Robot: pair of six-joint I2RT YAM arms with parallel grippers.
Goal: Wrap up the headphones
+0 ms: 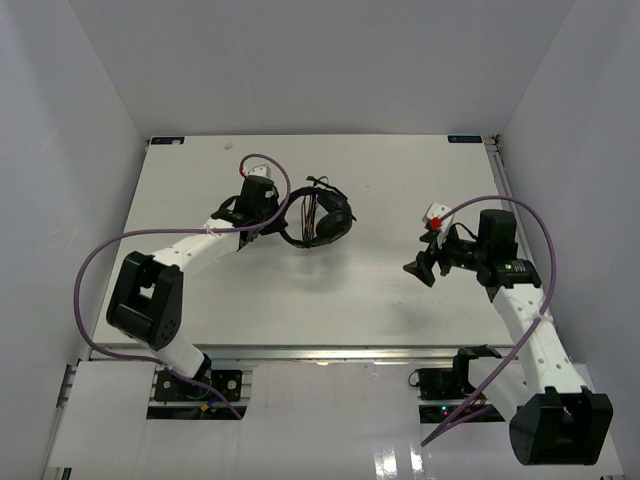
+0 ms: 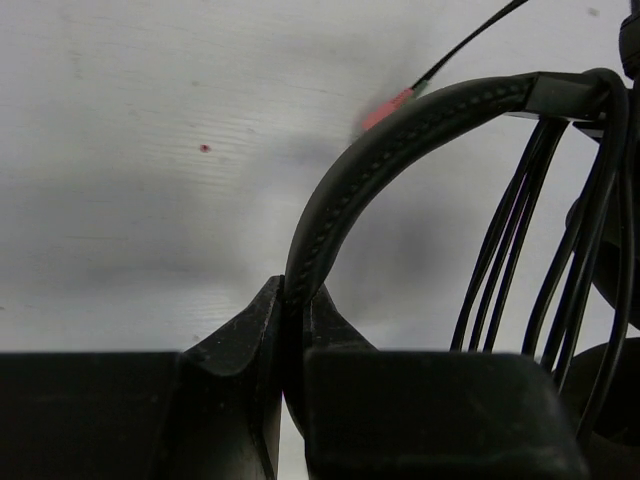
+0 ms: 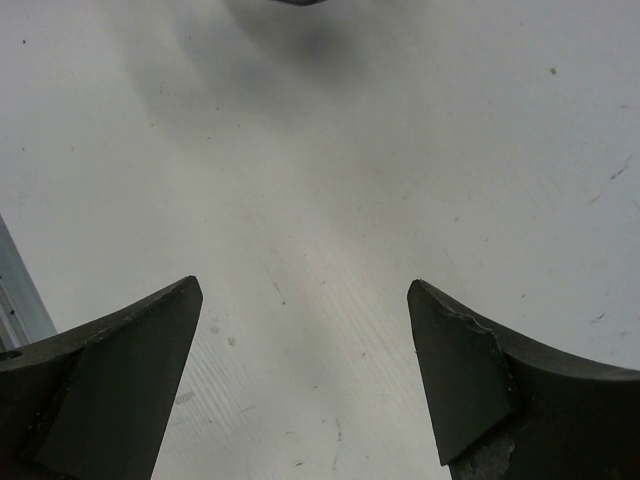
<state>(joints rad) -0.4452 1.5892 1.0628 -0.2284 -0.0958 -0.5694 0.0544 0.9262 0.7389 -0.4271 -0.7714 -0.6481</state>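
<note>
Top view: black headphones [image 1: 322, 216] are held above white tabletop [image 1: 350, 300], left of centre, nearer the far edge. L gripper [image 1: 262, 208] is clamped tight on the headband [image 2: 400, 130]; cord [image 2: 500, 250] strands hang looped over the band beside it. R gripper [image 1: 427, 266], near the right edge, gapes wide w/ nothing in it, well apart. Headphones sit to its left, headband arch toward L arm, cups [image 1: 338, 215] toward R. L arm is nearer.

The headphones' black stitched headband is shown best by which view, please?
Left wrist: the black stitched headband arcs close-up, pinched in the left tool. Top view shows it tiny; right wrist misses it.
</note>
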